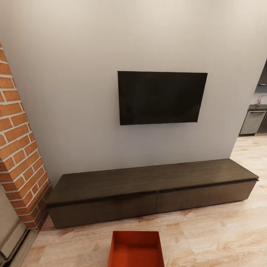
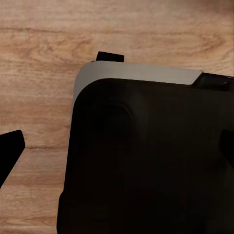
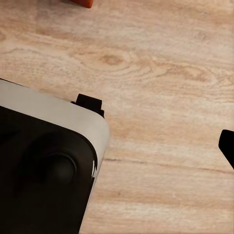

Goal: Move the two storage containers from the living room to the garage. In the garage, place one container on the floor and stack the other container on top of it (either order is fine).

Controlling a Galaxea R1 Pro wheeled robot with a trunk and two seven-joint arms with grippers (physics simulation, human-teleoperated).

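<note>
From my head I look at a pale wall with a black TV (image 1: 162, 97) mounted on it, and below it a long dark wood cabinet (image 1: 148, 191) standing on the light wood plank floor (image 1: 222, 233). A brick column (image 1: 20, 148) rises at nine o'clock, and at two o'clock a doorway opens onto a grey kitchen unit (image 1: 253, 121). At six o'clock, near the cabinet's front but apart from it, one storage container (image 1: 136, 249) sits on the planks, red-orange, open side up, nothing inside it, its near end cut by the picture's edge. I see just one container from here.

My wrist cameras give me what the head does not: my own body. The left wrist looks down on the planks (image 2: 44, 53) and on a big dark rounded part of my base (image 2: 146, 161) with a pale grey rim. A black fingertip (image 2: 9, 151) of my left jaws pokes in at one edge, and a dark sliver shows at the opposite edge; the two are well apart, so those jaws stand spread, with nothing between them.

The right wrist shows the same kind of dark body part (image 3: 44, 175) with its pale rim, more planks (image 3: 161, 73), and a small red-orange scrap (image 3: 83, 3) at the border, likely a container's corner. A single black tip (image 3: 227, 146) of my right jaws shows, so I cannot tell how they stand.
</note>
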